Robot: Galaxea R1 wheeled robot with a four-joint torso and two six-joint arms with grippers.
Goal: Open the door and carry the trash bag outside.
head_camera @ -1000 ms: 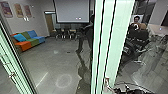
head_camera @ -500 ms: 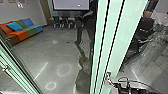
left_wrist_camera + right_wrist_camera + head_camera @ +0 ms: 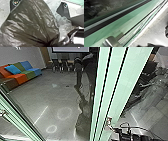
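Reaches with the right gripper to just beside a metal handle on the pale green glass panels; cannot tell whether touching it or apart, nor whether with jaws spread or pressed together. Cannot tell the state of the left jaws either. In the left wrist view, bulges close to the left wrist the dark trash bag, shiny and creased, drawn in toward a gathered part; cannot tell if pinched. Lies alongside the bag some crumpled clear plastic. Stretches out beyond the right jaws a grey floor. Stands well apart, at the head view's left edge, another glass panel. Farther out, shows a couch in orange, green and blue with a blue cushion, then dark chairs below a screen.
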